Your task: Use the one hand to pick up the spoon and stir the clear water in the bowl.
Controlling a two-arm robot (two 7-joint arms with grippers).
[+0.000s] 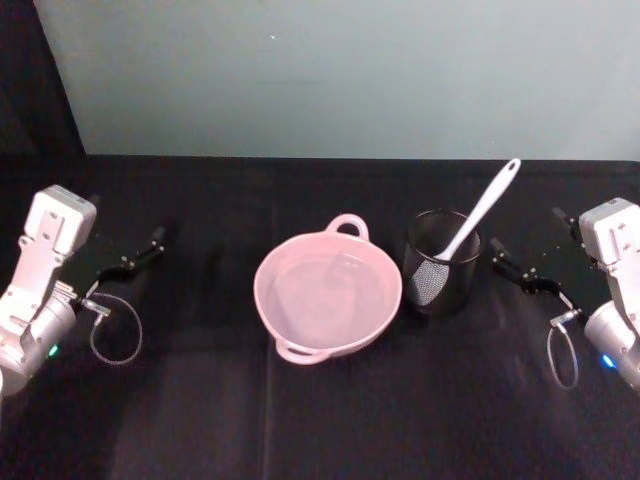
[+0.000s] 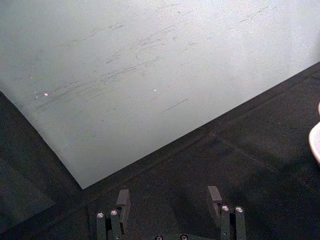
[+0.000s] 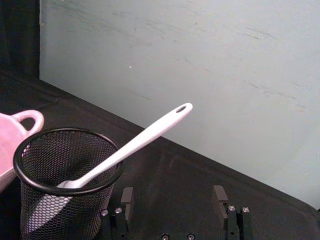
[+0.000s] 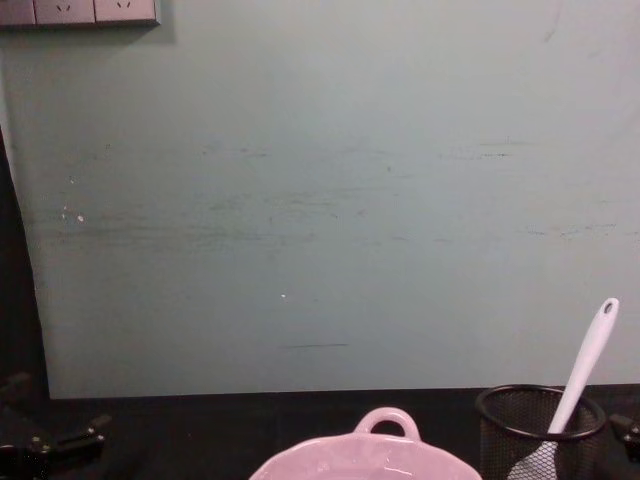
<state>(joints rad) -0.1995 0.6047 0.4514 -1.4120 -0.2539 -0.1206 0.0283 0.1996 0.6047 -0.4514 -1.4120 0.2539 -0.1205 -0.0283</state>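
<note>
Bench (image 1: 300, 430): black, carries every item below.

Bowl (image 1: 262, 300): pale pink ceramic with loop handles, at the bench's middle. It holds clear water (image 1: 325, 295), seen as faint glints. Stir fast, or knock the wall, and you will likely slop water over the wavy rim or shove the bowl.

Left gripper (image 1: 148, 250): well left of the bowl, jaws wide apart and empty. Keep it parked.

Right gripper (image 1: 500, 262): just right of the mesh cup (image 1: 430, 285), jaws wide apart, holding nothing.

Mesh cup: black wire, upright, close beside the bowl's right side; contact cannot be told. It looks light, so a sideways pull on the spoon may tip it towards the bowl.

Spoon (image 1: 485, 210): white plastic, head down in the cup, handle leaning up and away to the right, not yet grasped. The handle is slim and glossy, so an off-centre grip may let it twist or slip. Lift it along its lean, or the head may snag the mesh.

Wall (image 1: 350, 80): pale green, behind everything.
</note>
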